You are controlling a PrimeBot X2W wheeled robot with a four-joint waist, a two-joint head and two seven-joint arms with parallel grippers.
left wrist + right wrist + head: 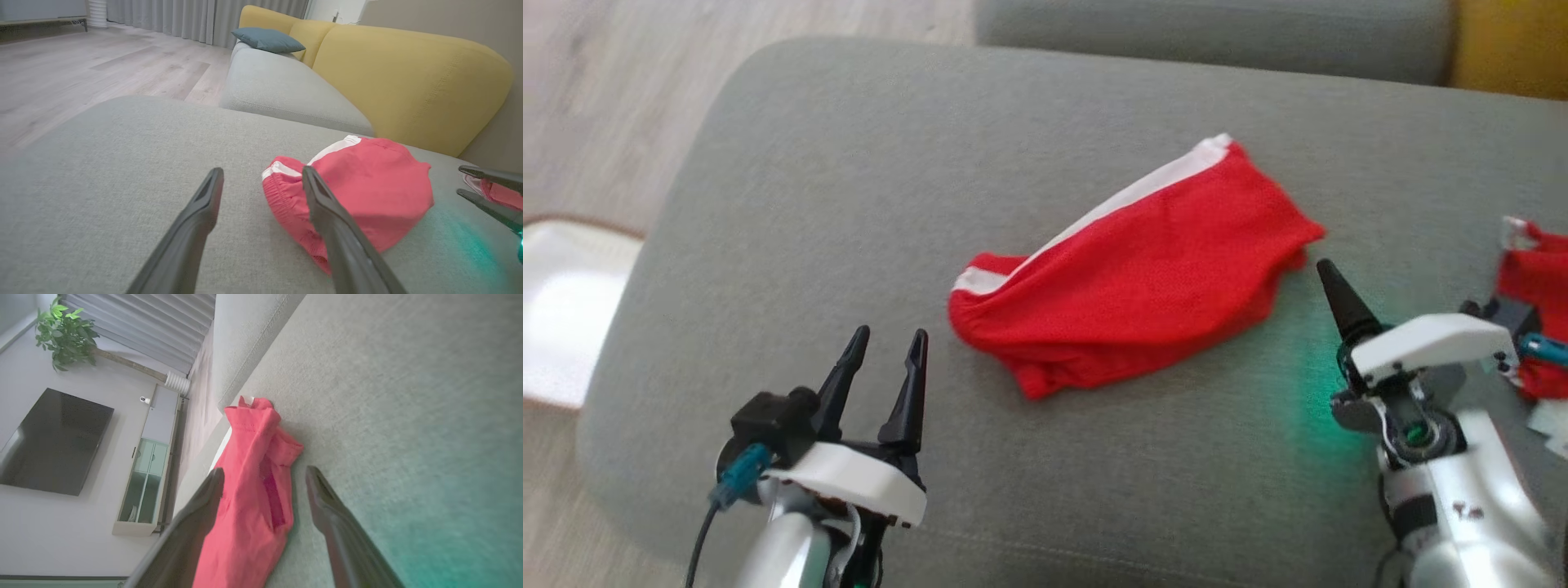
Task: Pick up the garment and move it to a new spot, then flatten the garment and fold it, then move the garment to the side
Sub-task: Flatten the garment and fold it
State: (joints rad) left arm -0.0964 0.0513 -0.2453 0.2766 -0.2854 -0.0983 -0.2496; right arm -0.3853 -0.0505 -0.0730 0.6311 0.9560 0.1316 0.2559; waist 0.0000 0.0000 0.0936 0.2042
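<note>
**Garment point(1135, 278) mid-cushion, both grippers spread and empty**

Red cloth with a white stripe along its far edge lies roughly in the middle of the grey sofa cushion point(849, 204). It is loosely bunched rather than spread flat, and one rounded, gathered end points toward the robot's left.

The left gripper point(889, 335) hovers low over the near left part of the cushion. Its two dark fingers are parted and have nothing between them. It sits just short of the gathered end, apart from the fabric.

The right gripper point(265, 470) is turned on its side at the garment's opposite end, its dark tip just beside the right hem. Its fingers are spread as well and are not clamped on anything. From its own wrist camera the red cloth shows in the gap between them, though I cannot tell whether either finger touches it. A green glow point(1307, 367) falls on the cushion below that wrist.

A second piece of red fabric point(1535, 286) lies at the cushion's far right, behind the right arm. Beyond are a yellow backrest point(408, 81), a blue pillow point(267, 40) and a pale wooden floor point(605, 98).
</note>
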